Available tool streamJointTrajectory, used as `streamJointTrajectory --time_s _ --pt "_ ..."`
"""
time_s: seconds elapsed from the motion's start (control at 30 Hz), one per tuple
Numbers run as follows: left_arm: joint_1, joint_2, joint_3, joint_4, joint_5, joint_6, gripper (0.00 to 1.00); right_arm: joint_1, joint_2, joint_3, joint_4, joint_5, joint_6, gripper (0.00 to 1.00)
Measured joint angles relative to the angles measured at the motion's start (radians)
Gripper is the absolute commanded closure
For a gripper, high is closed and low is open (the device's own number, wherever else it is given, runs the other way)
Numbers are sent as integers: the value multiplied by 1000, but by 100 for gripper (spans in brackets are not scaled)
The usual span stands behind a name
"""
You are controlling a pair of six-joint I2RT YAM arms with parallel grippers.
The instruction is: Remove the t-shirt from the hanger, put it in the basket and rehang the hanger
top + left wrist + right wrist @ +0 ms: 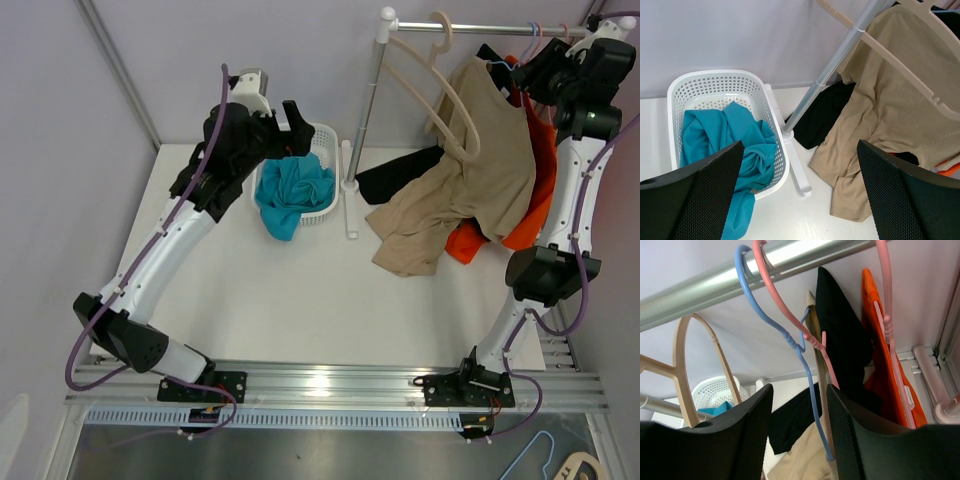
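A tan t-shirt (480, 170) hangs from the rail (480, 28) on a thin blue hanger (815, 410), and its hem drapes onto the table. It also shows in the left wrist view (890, 110) and the right wrist view (800, 465). My right gripper (535, 75) is up by the rail. It is open (799, 405), with the blue hanger's neck between its fingers and not pinched. My left gripper (292, 128) is open and empty (800, 200), above the basket.
An orange shirt (540, 190) and a black shirt (400, 172) hang beside the tan one, on pink hangers (790, 315). An empty beige hanger (440, 90) hangs to the left. A white basket (325, 140) holds a teal shirt (293, 190). The rack pole (368, 110) stands next to it.
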Motion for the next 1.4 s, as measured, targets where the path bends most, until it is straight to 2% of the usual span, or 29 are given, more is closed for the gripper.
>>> streamJointTrajectory --time_s 0.2,0.27,0.33,0.4,0.43,0.5,0.57,0.6,0.63,0.83,1.07,1.13,1.23,1.4 --pt "-6 34 0 6 1 4 1 -3 26 10 20 -43 21 53" --pt "-6 44 0 6 0 10 0 -2 39 10 21 -55 26 48" --pt "-6 52 0 5 0 10 1 -1 49 8 21 -58 30 48" --pt "-6 58 0 5 0 11 0 2 52 4 20 -58 29 58" --pt "-6 58 0 5 0 11 1 2 53 3 20 -58 27 69" --pt "-7 59 0 6 1 11 1 5 53 3 23 -57 26 79" --pt "-6 59 0 6 0 11 1 8 53 3 30 -58 26 94" --pt "-6 59 0 6 0 11 1 12 54 3 31 -56 29 94" --pt "-6 60 0 6 0 11 0 14 56 3 34 -57 30 100" --pt "-6 63 0 8 8 20 1 30 106 84 27 -54 34 100" --pt "-39 63 25 35 53 80 1 46 96 92 27 -86 58 100" --pt "-66 48 6 70 66 106 0 52 61 45 32 -96 63 100" --pt "-124 -33 -116 179 100 160 1 68 -56 -97 39 -85 62 100" --pt "-182 -161 -264 349 264 210 0 94 -271 -294 74 -64 52 100"
